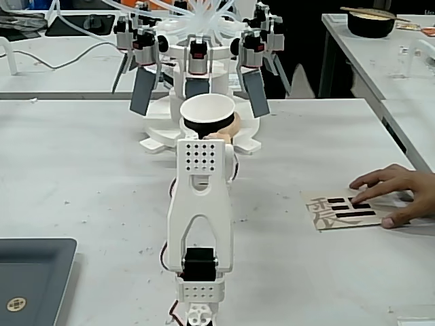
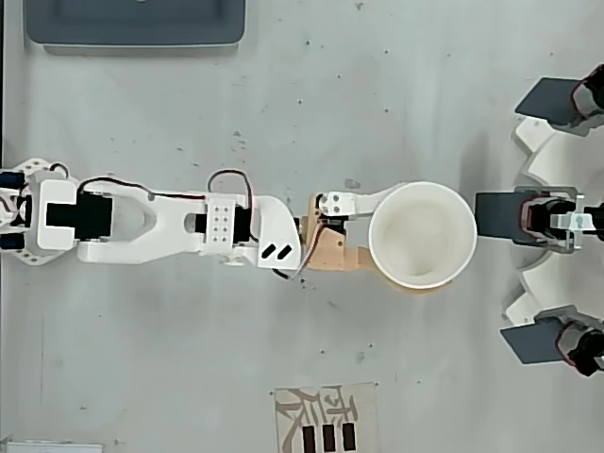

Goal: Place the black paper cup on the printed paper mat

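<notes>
Nearest the fixed camera, the dark grey rectangular tray (image 1: 30, 282) sits at the lower left corner of the white counter (image 1: 81, 176), clear of the working path. The white five-joint arm (image 1: 198, 224) extends from its base at the near edge straight away toward the far side; in the overhead view it runs from left to right. To the right in the fixed view, the beige rectangular printed paper mat (image 1: 343, 212) lies flat on the counter, and a person's bare hand (image 1: 393, 192) rests its fingers on the mat's far edge, apparently to keep the light card from shifting. In the overhead view the mat (image 2: 327, 419) shows at the bottom edge, well apart from the arm. Beyond the wrist, the claw (image 2: 401, 236) is closed around the black tapered paper cup with white interior and rolled white rim (image 1: 208, 114), one white finger on the upper side and one tan finger on the lower side in the overhead view. The cup (image 2: 421, 234) is held upright, mouth up, which suits setting it down on its base. Whether its base is clear of the counter cannot be determined. Just behind the cup stands a white multi-arm fixture with grey paddles (image 1: 197, 61). The cup is not yet on the mat.
</notes>
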Controlling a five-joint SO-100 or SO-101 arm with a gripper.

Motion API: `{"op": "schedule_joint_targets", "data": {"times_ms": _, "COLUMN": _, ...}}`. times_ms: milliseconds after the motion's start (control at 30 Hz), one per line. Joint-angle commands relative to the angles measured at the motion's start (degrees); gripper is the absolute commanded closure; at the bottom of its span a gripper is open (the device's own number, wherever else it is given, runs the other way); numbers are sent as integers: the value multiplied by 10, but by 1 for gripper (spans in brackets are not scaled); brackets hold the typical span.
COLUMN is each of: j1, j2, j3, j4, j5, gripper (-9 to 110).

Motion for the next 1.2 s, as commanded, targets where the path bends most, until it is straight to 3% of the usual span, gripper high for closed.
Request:
{"op": "schedule_joint_targets", "data": {"times_ms": 0, "j1": 6, "j2": 27, "j3": -12, "j4": -11, "j5": -1, "gripper": 86}}
{"op": "schedule_joint_targets", "data": {"times_ms": 367, "j1": -4, "j2": 106, "j3": 58, "j4": 0, "j5": 54, "gripper": 90}}
{"op": "schedule_joint_targets", "data": {"times_ms": 1167, "j1": -4, "j2": 389, "j3": 353, "j4": 0, "j5": 59, "gripper": 90}}
